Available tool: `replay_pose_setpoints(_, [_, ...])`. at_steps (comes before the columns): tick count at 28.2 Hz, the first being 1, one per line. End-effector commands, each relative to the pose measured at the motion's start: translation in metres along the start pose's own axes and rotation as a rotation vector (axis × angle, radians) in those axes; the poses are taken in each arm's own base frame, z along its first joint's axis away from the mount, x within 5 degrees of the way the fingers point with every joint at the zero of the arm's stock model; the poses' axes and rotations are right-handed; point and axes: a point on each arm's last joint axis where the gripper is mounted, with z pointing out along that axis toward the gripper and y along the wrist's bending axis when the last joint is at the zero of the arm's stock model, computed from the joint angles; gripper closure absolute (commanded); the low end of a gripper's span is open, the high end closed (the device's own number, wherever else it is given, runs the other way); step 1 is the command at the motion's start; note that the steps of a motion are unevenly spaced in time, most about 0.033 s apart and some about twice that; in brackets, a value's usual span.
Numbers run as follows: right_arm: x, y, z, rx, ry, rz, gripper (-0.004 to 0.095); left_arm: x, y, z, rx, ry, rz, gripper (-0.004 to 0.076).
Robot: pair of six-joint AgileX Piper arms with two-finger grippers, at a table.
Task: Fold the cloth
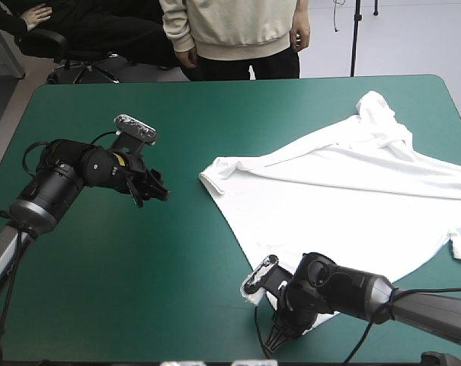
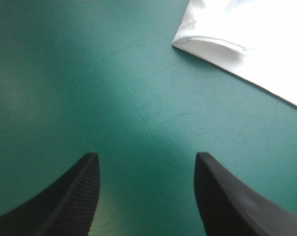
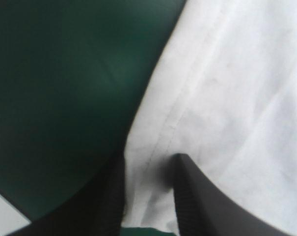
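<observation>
White short-sleeved T-shirt (image 1: pixel 337 183) lies spread flat, slightly rumpled, on right half of teal-green-covered worktop (image 1: pixel 139 267). Its near hem edge lies between the right gripper's closing fingers. The left gripper (image 2: pixel 146 156) hangs fingers wide apart over bare cover, near a sleeve.

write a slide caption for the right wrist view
Right gripper closing on the edge of the T-shirt, teal-green cover beside it.

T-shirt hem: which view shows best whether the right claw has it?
Right wrist view: the hem sits between the right claw's fingers. High view shows most of the T-shirt, but the arm hides the hem there. Left wrist view catches only a sleeve.
</observation>
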Motion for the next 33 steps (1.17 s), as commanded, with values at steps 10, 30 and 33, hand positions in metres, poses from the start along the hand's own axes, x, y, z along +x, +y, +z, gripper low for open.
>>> replay_pose_setpoints(10, [0.013, 0.0, -0.009, -0.033, -0.026, 0.04, 0.0917, -0.031, -0.003, 0.007, 0.058, -0.143, 0.024, 0.0309])
replay_pose_setpoints(30, [0.013, 0.001, -0.009, -0.044, -0.03, 0.07, 0.0921, -0.111, -0.006, 0.122, 0.261, 0.046, 0.012, 0.03])
replay_pose_setpoints(33, [0.013, 0.001, -0.009, -0.044, -0.03, 0.07, 0.0921, -0.109, -0.008, 0.143, 0.292, 0.075, 0.002, 0.03])
